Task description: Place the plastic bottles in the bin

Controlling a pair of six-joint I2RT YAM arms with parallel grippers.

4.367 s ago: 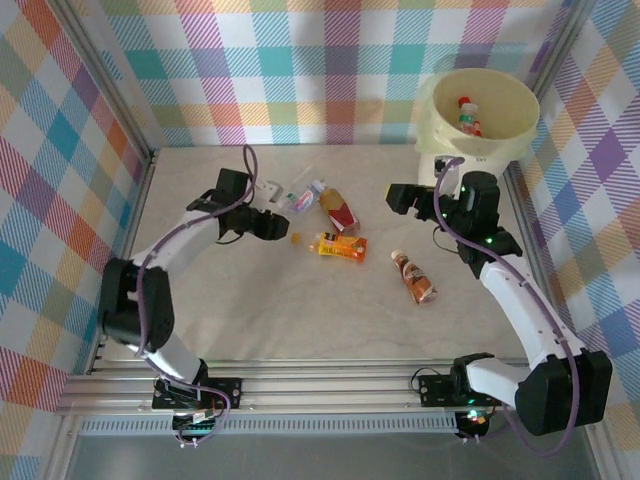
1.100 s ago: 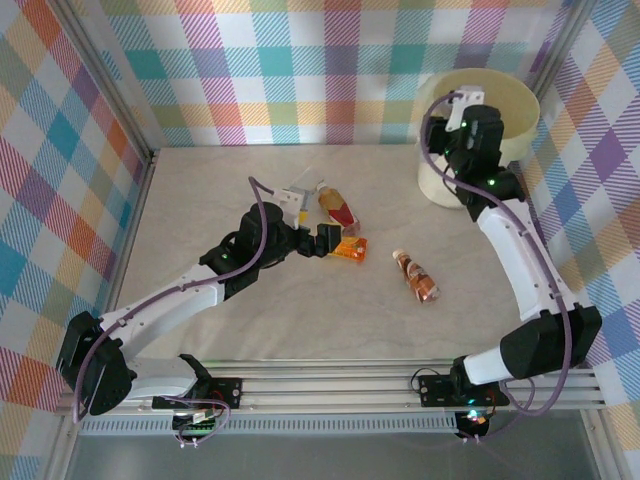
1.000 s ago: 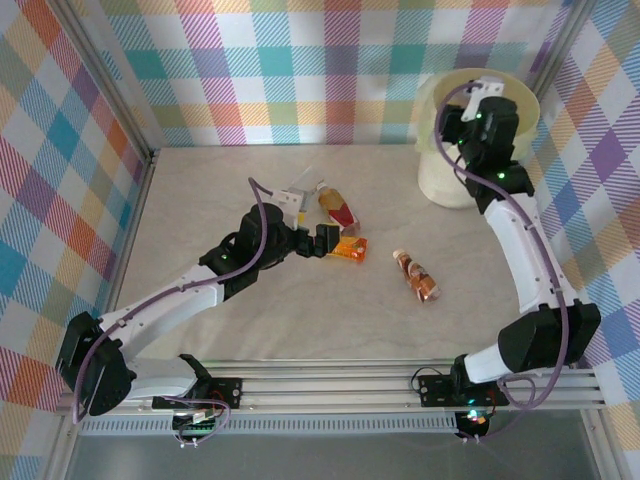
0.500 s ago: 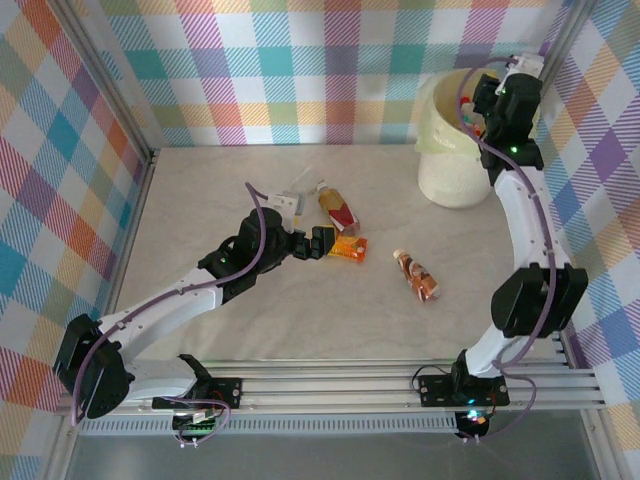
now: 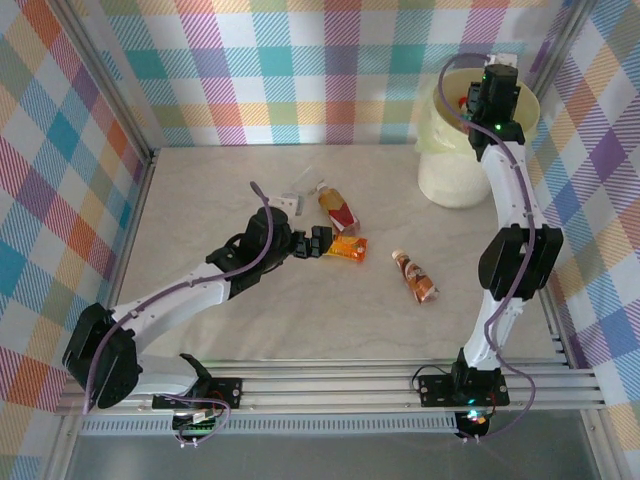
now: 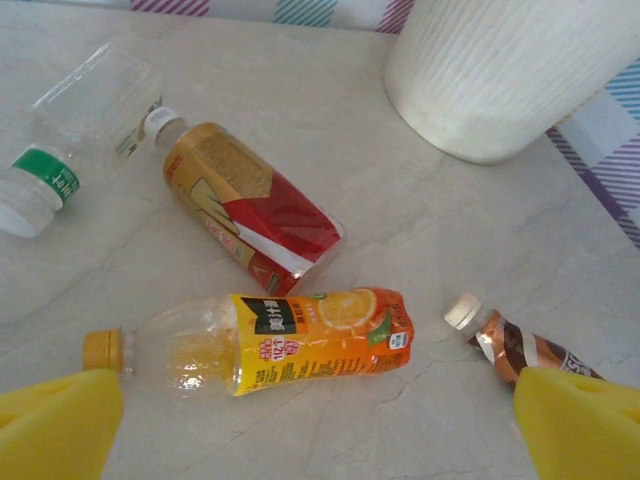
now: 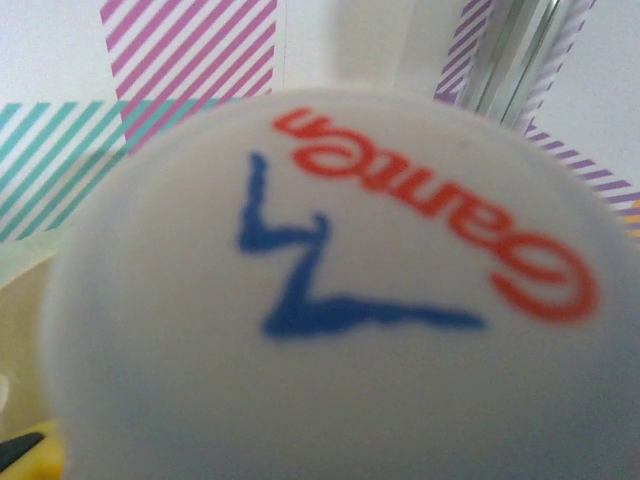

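The left jaws stood wide open, an orange bottle point(image 6: 290, 345) lying on the table point(image 6: 400, 240) just ahead, between their tips. A red-labelled bottle point(image 6: 250, 205) lay at its 12 o'clock, a brown bottle point(image 6: 495, 345) at 3, a clear bottle point(image 6: 60, 140) at 10, and the bin point(image 6: 500, 70) at 1. The right jaws hung over the bin's mouth. I could not tell their grip, as a blurred white disc point(image 7: 330, 300) with red lettering sat close before the camera.

A clear bottle point(image 6: 80, 110) lay upper left, a red-labelled bottle point(image 6: 255, 205) beside it, an orange-labelled bottle point(image 6: 300, 340) below, a brown bottle point(image 6: 520, 350) lower right. The cream bin point(image 6: 500, 70) stood upright, upper right.
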